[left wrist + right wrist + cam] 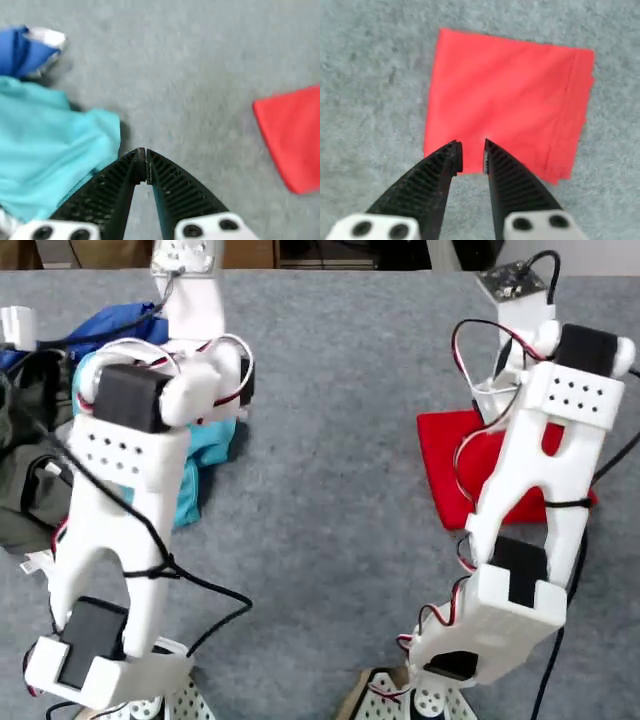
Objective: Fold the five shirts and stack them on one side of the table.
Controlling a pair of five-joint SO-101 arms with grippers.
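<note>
While most of the shirts awaited folding, one item was finished: the red shirt (505, 105), a flat folded square on the right side of the grey table (320, 390). Right gripper (471, 155): poised over one edge of that square, jaws a narrow gap apart, holding nothing. Left gripper (145, 167): jaws pressed together at the tips, empty, over bare table just beside the teal shirt (45, 150), which lay crumpled on the left. Blue shirt (20, 50): bunched farther off, beyond the teal one. Dark garment (20, 490): heaped at the left edge. Hazards, as judged: a left gripper kept closed would shove the teal cloth rather than pinch it; a grab at a bunched fold could lift several layers and drag the blue shirt along; the right gripper, so close, could snag and undo the red square.
</note>
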